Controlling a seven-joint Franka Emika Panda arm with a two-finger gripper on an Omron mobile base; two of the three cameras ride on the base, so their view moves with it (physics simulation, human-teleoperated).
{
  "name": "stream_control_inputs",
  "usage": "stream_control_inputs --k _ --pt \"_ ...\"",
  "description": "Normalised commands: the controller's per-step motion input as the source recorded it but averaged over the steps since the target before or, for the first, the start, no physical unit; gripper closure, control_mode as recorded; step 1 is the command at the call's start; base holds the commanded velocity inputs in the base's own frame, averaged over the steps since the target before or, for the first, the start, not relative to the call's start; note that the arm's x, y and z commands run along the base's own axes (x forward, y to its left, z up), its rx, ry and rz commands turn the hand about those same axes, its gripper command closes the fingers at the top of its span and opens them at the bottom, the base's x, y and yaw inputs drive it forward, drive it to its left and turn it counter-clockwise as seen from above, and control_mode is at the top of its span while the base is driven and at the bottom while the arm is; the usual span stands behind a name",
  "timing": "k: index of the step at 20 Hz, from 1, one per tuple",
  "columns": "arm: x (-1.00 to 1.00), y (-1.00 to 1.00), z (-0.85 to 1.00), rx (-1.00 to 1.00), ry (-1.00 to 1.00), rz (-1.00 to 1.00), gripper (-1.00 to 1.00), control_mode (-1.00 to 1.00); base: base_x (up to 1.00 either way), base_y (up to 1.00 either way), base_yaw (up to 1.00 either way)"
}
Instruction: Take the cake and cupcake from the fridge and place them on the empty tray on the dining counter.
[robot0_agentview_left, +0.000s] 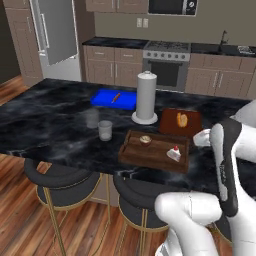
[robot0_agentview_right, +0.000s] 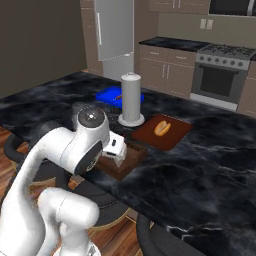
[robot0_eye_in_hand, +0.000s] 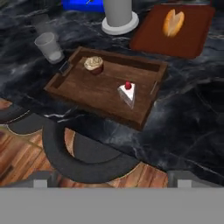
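Two items sit inside the rectangular dark brown wooden tray (robot0_eye_in_hand: 105, 85) as the task requires: the tiny white cherry-topped cake wedge (robot0_eye_in_hand: 127, 93) toward its right end, the round brown cupcake (robot0_eye_in_hand: 94, 64) near its far-left corner. My gripper (robot0_eye_in_hand: 111, 179) is spread, holding nothing.

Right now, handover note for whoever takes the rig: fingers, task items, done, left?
Fingers: two tips low in the hand view, wide apart, holding nothing; gripper open above the counter edge.
Cake and cupcake: both sit inside the tray, apart from each other.
Tray: on the dining counter, beside the bread board.
Fridge: door ajar.
Done: both items placed.
Left: nothing visible, maybe retract.
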Motion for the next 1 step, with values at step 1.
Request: stream_control_inputs --k 1 --pt "-1.00 0.65 0.42 0.00 -0.16 0.00 -1.00 -1.00 0.00 0.00 0.00"
